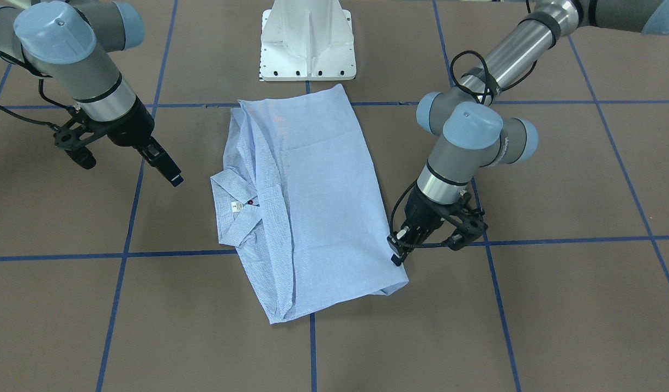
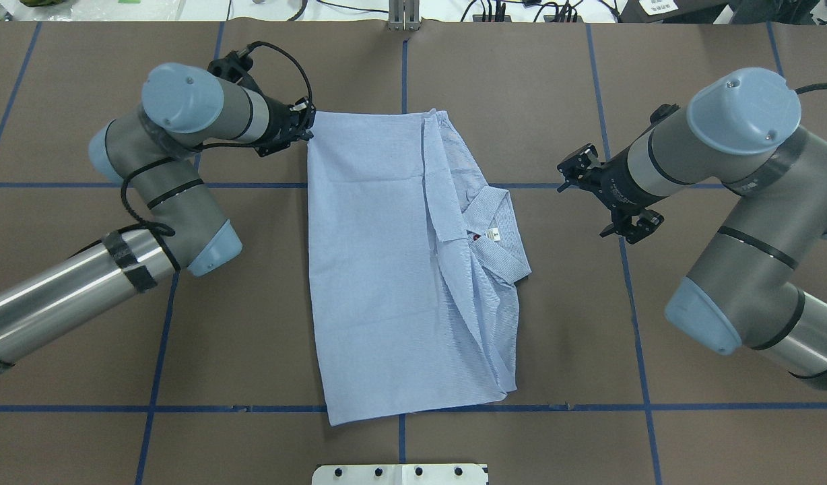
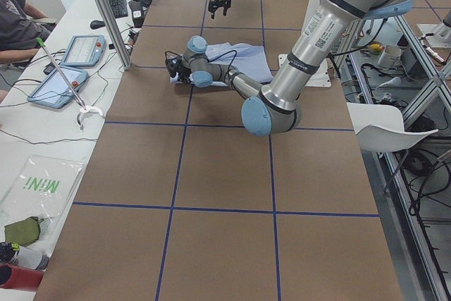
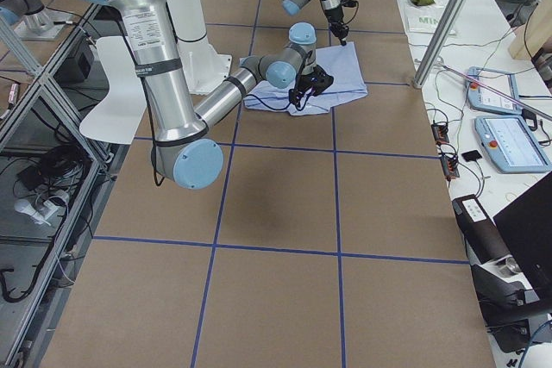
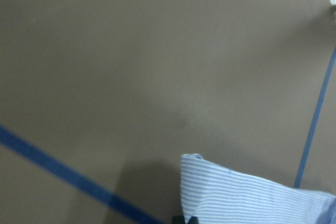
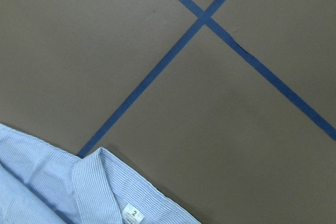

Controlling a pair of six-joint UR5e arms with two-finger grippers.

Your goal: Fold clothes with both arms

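Shirt point(image 2: 386, 269): lay part-folded mid-table, long axis running away from the robot. Left gripper point(image 1: 398, 256): at its far left corner, apparently pinching cloth. Right gripper point(image 1: 168, 170): well clear, spread wide.

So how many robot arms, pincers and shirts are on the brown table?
Robot arms: 2, the left arm and the right arm
Pincers: 2, the left pincer at the shirt's corner, the right pincer off the cloth
Shirts: 1, the striped blue shirt, folded
Total: 5
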